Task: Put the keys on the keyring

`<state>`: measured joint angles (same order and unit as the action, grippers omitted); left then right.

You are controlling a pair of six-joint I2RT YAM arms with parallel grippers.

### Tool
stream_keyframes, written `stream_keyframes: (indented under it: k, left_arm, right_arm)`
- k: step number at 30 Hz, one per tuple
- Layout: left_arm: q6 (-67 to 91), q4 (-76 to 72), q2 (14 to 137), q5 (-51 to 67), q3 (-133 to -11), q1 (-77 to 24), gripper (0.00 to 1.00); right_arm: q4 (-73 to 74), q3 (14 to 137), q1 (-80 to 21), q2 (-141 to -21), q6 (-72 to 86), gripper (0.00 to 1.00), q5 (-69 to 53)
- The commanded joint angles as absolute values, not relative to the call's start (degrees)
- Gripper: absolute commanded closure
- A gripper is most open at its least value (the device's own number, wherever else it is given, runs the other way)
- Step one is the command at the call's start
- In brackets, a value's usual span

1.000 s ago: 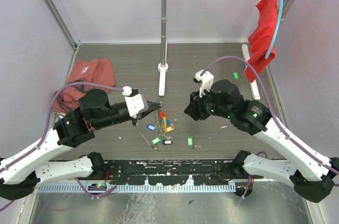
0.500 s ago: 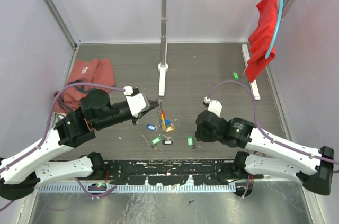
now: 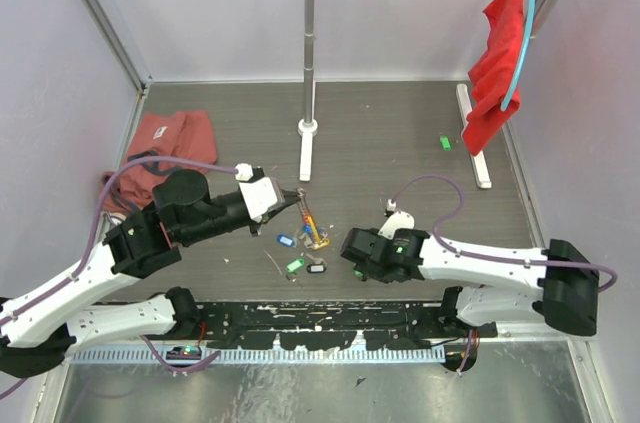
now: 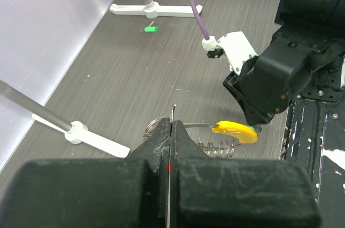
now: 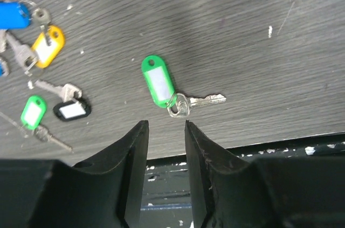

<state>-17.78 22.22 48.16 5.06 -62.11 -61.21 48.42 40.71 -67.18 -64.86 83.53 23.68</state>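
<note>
My left gripper [image 4: 171,125] is shut on the wire of the keyring [image 4: 218,144], a silvery coiled loop with a curved yellow section [image 4: 235,131]. From above, the left gripper [image 3: 297,199] holds the keyring [image 3: 312,226] over the table's middle. Loose keys lie below it: a blue tag [image 3: 285,240], a green tag [image 3: 295,265] and a black tag [image 3: 316,267]. My right gripper [image 5: 164,125] stands open just short of a green-tagged key [image 5: 158,81], with nothing between its fingers. Blue [image 5: 13,15], gold [image 5: 47,46], black [image 5: 71,110] and small green [image 5: 33,110] tags lie to its left.
A pole stand [image 3: 308,63] with a white foot [image 3: 305,158] rises behind the keys. A red cloth [image 3: 498,58] hangs at the back right above a white bar [image 3: 475,143]. Another green tag [image 3: 445,143] lies far right. A reddish cloth [image 3: 160,143] lies at the left. A black strip [image 3: 330,315] edges the near side.
My right arm has swung from the middle right down toward the near edge and now sits low over the green-tagged key. The left gripper has stayed put with the keyring.
</note>
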Motion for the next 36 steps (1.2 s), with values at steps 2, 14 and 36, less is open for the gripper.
stream_keyframes:
  k: [2,14,36]
  left_arm:
    - [-18.27,21.57,48.03,5.71,-61.79,-61.02,1.00]
    - [-18.46,21.75,47.99,5.71,-61.74,-61.00,1.00]
    - [-18.70,21.97,48.13,5.54,-61.74,-61.03,1.00]
  right_arm:
    - [52.25,45.04,-67.59,-72.49,93.01,0.64,26.64]
    - [51.90,47.12,-67.68,-77.82,94.26,0.67,28.58]
    - [48.60,45.29,-66.89,-81.56,94.10,0.67,27.31]
